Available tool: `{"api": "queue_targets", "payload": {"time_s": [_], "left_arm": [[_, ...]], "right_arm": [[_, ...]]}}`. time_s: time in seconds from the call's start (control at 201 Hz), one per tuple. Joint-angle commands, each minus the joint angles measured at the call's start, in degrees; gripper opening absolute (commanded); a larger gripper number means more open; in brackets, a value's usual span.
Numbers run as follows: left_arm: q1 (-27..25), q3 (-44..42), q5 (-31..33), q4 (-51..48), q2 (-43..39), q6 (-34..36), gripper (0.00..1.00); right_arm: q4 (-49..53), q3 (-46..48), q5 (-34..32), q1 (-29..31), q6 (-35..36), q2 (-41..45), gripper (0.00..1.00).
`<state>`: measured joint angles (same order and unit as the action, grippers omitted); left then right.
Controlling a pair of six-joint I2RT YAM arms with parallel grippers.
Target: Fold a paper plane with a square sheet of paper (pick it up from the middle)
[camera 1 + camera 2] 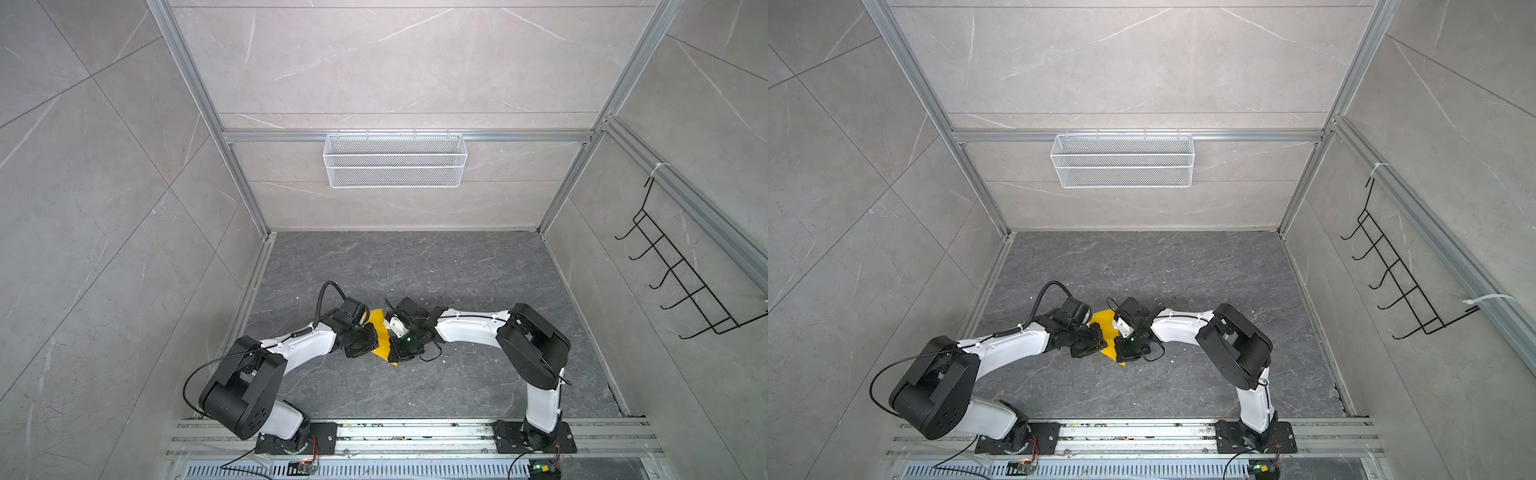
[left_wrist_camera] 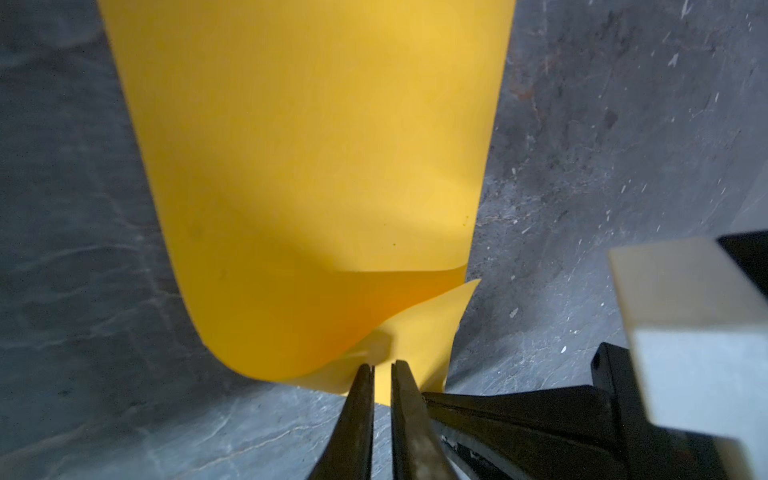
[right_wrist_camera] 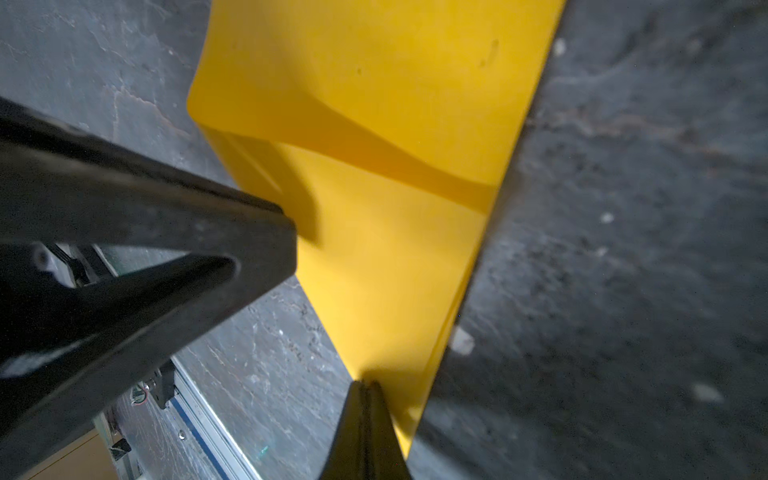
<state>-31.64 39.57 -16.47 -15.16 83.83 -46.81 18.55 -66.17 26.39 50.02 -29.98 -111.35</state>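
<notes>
The right gripper [image 3: 365, 384] has its jaws pressed together on the near end of the thin, bright yellow paper sheet [image 3: 374, 124], which is folded into a long strip. The left gripper [image 2: 382, 368], just beside it, has its jaws a slim gap apart at a loose corner flap, with no firm pinch evident. From both grippers the strip's long axis runs straight away over the dark grey stone-patterned tabletop [image 1: 415, 270]. By this reading the right arm alone carries the sheet, and any regrasp falls to the left.

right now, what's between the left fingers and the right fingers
The yellow paper, folded over, lies between the left fingers and the right fingers. Both top views show it there.
</notes>
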Motion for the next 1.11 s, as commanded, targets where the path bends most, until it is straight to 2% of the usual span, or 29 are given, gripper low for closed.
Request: {"api": "queue_targets", "payload": {"time_s": [0.0,0.294,0.802,1.105], "left_arm": [[-0.38,2.11,1.57,-5.45,-0.01,5.96,0.15],[-0.35,4.4,5.65,-7.6,2.74,5.85,0.15],[0.17,4.88,12.15,-12.15,3.99,-0.47,0.13],[2.37,5.86,15.09,-15.65,5.19,-2.94,0.12]], "right_arm": [[4.79,-0.28,-2.88,0.04,-0.25,-2.8,0.01],[5.8,-0.52,-3.11,0.0,-0.58,-3.43,0.01],[5.8,0.06,-3.12,0.07,-0.57,-3.44,0.01],[5.49,0.76,-3.29,0.01,-0.86,-3.13,0.01]]}}
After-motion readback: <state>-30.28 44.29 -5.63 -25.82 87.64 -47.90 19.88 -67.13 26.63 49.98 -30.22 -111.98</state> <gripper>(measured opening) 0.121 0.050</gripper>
